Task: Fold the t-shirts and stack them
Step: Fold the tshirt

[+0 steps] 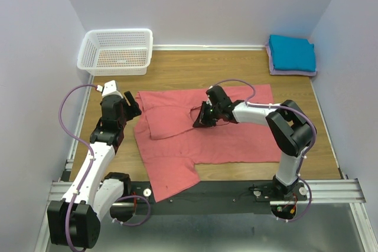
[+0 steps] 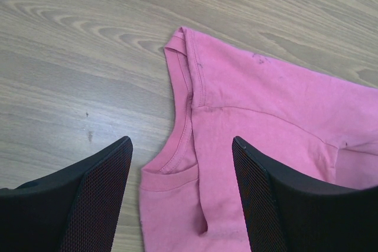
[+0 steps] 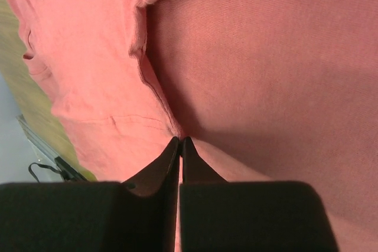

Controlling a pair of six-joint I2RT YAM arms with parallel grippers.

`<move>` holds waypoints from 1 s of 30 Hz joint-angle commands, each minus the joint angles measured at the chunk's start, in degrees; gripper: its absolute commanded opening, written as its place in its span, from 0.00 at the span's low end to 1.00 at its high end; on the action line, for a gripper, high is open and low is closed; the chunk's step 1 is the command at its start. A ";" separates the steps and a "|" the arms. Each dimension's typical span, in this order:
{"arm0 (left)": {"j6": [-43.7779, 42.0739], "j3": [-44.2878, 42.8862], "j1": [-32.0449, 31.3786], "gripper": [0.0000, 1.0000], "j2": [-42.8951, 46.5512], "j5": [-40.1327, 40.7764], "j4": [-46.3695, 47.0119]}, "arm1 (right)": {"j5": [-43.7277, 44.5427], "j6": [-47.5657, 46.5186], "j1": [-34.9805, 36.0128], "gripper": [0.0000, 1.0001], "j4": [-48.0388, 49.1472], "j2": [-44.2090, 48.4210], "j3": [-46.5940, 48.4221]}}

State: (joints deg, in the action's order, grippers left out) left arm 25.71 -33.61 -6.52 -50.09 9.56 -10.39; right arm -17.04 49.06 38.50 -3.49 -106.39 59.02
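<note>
A salmon-pink t-shirt lies spread on the wooden table, with its left part folded over and a sleeve trailing toward the near edge. My right gripper is low on the middle of the shirt. In the right wrist view its jaws are pressed almost together on a crease of the pink cloth. My left gripper hovers at the shirt's upper left corner, open, with the collar and a folded hem between its fingers, untouched. A folded teal-blue t-shirt rests on a lavender one at the back right.
A white lattice basket stands at the back left corner. Walls close off the left, back and right sides. Bare wood shows between the pink shirt and the back wall.
</note>
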 commanded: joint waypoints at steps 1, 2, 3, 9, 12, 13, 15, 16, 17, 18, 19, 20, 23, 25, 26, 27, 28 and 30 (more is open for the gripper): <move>-0.14 1.00 -0.42 0.76 -0.01 1.08 0.20 | 0.07 -2.65 -0.36 0.14 -3.63 0.39 1.97; -0.14 0.91 -0.59 0.76 -0.10 0.81 -0.06 | -0.53 -3.70 -0.36 0.18 -3.98 0.65 2.41; -0.14 1.00 -0.68 0.76 -0.01 0.63 0.02 | -0.98 -4.58 -0.18 0.21 -4.25 0.92 3.37; 3.45 -0.32 -0.86 0.76 -0.54 -4.19 -4.10 | 0.85 -9.15 -0.18 0.44 -5.39 3.99 4.96; 8.97 0.73 -1.03 0.76 -0.98 -8.06 -6.82 | 2.44 -10.30 -0.18 0.49 -5.83 5.83 4.87; 10.48 1.34 -1.56 0.76 -1.41 -9.20 -7.36 | 2.53 -10.47 -0.18 0.50 -5.83 6.28 4.52; 14.68 2.14 -2.52 0.76 -1.86 -12.45 -7.71 | 3.32 -10.91 -0.18 0.54 -5.83 7.50 4.17; 15.76 2.75 -3.14 0.77 -2.12 -13.33 -7.63 | 3.67 -11.09 -0.18 0.56 -5.83 8.03 3.82; 16.90 3.89 -3.84 0.77 -2.47 -12.99 -7.45 | 4.11 -11.44 -0.18 0.57 -5.92 8.39 3.21; 18.39 4.51 -5.33 0.77 -2.65 -12.73 -7.01 | 4.81 -11.61 -0.27 0.59 -5.92 8.83 2.77; 19.02 5.04 -5.78 0.77 -2.91 -12.29 -6.66 | 4.91 -11.79 -0.27 0.59 -5.92 9.18 2.41; 19.46 6.00 -6.30 0.77 -3.35 -12.37 -6.31 | 5.34 -11.97 -0.18 0.61 -5.92 9.96 1.71; 20.69 7.85 -7.54 0.77 -4.67 -12.03 -4.20 | 5.96 -12.06 -0.27 0.67 -5.92 11.38 0.48; 21.13 9.08 -8.32 0.77 -5.55 -11.41 -2.27 | 6.14 -12.40 -0.27 0.71 -5.83 11.90 -0.05; 21.22 9.95 -8.68 0.77 -5.64 -11.06 -0.35 | 6.31 -12.49 -0.27 0.72 -6.00 12.60 -0.57; 21.22 9.96 -8.68 0.77 -5.81 -11.06 -0.33 | 6.40 -12.76 -0.44 0.72 -6.01 13.04 -0.58; 21.22 10.75 -8.85 0.77 -5.90 -11.32 1.76 | 6.58 -12.85 -0.44 0.73 -6.01 13.40 -1.10; 21.22 11.10 -9.29 0.77 -6.34 -11.67 3.96 | 7.10 -13.28 -0.62 0.75 -6.01 14.71 -1.63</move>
State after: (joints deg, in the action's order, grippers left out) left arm 45.41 -23.57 -14.92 -55.96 -1.21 -12.97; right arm -12.67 37.36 38.44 -8.38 -94.80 58.85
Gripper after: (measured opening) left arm 0.773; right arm 0.730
